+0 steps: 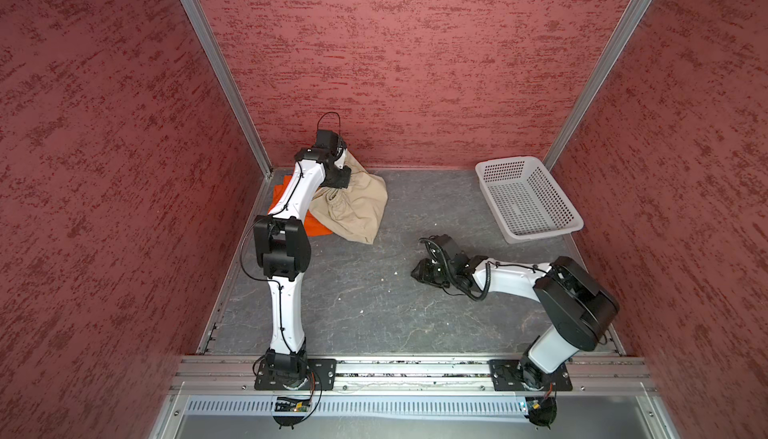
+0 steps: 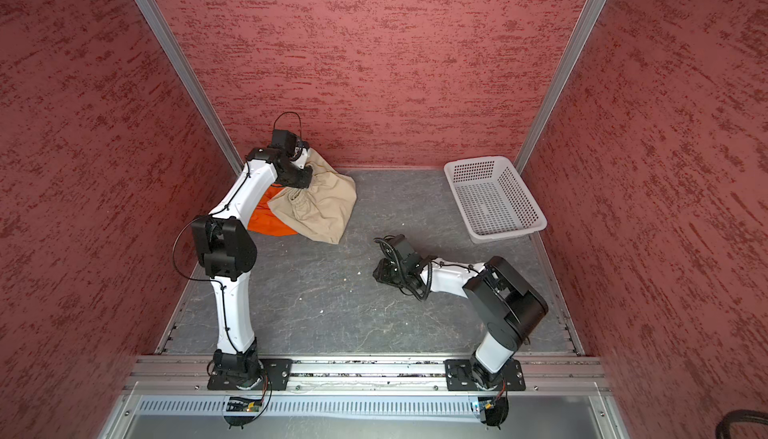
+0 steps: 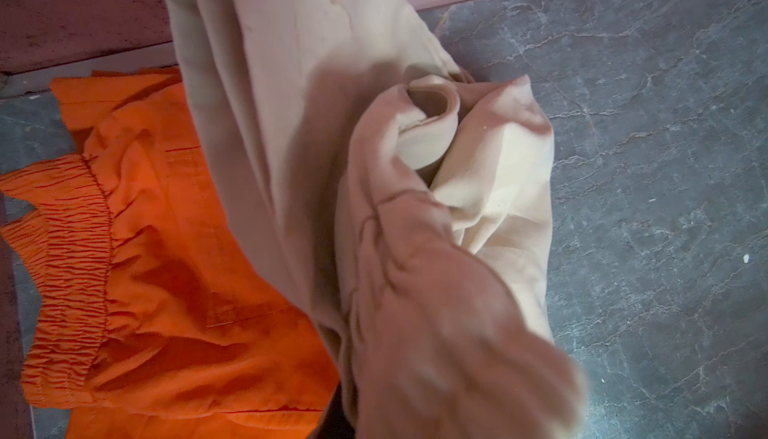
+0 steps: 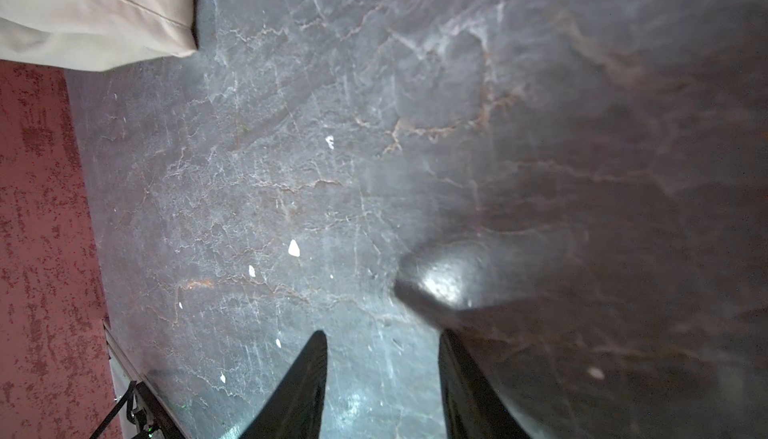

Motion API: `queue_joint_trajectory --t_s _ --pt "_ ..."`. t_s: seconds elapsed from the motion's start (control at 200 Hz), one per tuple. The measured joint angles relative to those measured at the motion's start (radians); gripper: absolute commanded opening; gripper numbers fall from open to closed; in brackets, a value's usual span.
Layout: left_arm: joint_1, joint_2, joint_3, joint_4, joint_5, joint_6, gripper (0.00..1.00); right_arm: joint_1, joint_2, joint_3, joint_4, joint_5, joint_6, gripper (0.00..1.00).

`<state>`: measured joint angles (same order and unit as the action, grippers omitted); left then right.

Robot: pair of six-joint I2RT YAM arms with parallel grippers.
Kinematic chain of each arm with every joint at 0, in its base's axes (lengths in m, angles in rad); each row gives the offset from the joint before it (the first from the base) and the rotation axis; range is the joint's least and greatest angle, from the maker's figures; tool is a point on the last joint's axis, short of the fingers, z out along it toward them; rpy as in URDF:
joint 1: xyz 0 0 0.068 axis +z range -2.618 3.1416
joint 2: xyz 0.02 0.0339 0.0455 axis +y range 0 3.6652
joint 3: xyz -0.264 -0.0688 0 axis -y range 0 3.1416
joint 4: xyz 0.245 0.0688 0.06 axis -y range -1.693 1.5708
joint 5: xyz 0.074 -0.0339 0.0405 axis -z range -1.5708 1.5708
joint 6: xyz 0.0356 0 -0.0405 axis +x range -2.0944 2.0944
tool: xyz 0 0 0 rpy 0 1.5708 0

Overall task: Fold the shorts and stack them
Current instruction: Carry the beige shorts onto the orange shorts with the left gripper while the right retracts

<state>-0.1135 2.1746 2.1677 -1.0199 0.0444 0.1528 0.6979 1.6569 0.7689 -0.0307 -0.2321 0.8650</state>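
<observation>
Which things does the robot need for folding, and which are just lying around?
For the job:
beige shorts, pinched in the left claw
orange shorts, partly under the beige pair

Just lying about:
white basket, empty, off to the side
little white crumbs on the table
</observation>
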Motion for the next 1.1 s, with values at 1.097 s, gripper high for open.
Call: queue_joint_trajectory --t_s 1.097 --pt "0.069 0.028 0.266 -0.148 0.068 0.04 0.03 -0.002 0.047 0.038 0.034 -0.003 0.004 0.45"
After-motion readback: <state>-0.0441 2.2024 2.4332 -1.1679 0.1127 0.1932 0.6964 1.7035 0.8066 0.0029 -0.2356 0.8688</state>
